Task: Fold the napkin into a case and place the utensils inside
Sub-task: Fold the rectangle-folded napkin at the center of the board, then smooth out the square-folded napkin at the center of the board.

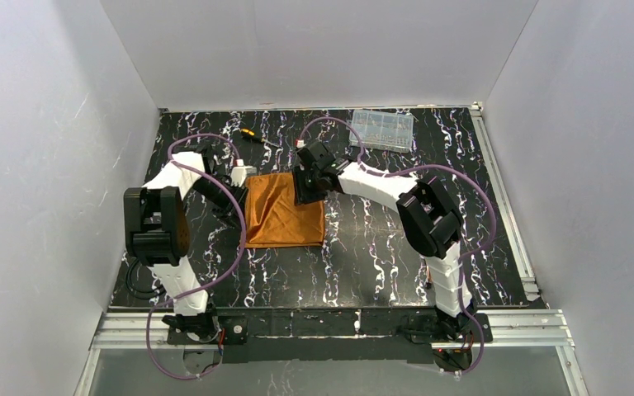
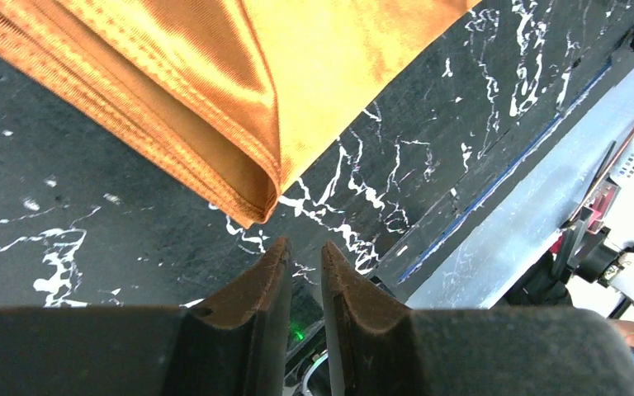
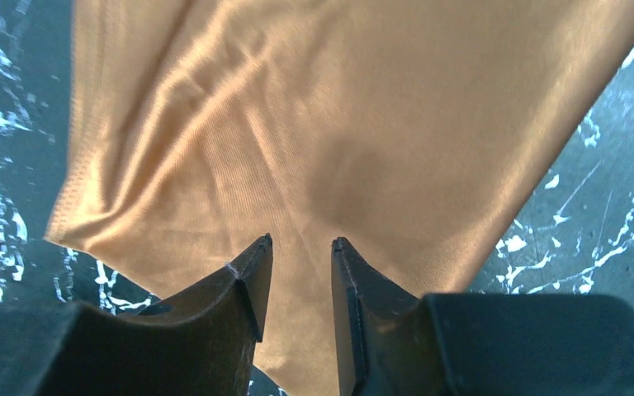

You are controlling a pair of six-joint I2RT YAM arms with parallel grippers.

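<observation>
Rust-orange cloth, the napkin (image 1: 285, 216) lies folded to a rough square on the marbled black table (image 1: 380, 247), left of the middle and about halfway between the near and far edges. It is not yet a narrow case, and the thin cutlery lies on the table's right part, partly hidden by the right arm.

The step in hand looks like another fold. The right gripper (image 3: 301, 239) hangs over the napkin's far right part, its jaws part-way in with cloth showing in the gap and nothing clearly pinched. The left gripper (image 2: 304, 245) sits just off a folded corner on the napkin's left side, over bare table, its jaws narrow and empty.

To do the fold well, the right fingers should come down at the very edge and catch every layer, not only the top sheet. The cloth is glossy and will likely slip, so the left gripper would do best pressing the opposite side flat while the edge is carried low across and laid hem on hem.

The top view alone shows the whole layout: both arms, a clear plastic box (image 1: 382, 128) by the far edge and a screwdriver (image 1: 252, 135) near the far left corner. Only the left wrist view shows the stacked hems at the corner, proof of several layers. The right wrist view shows the soft wrinkles running across the top sheet.
</observation>
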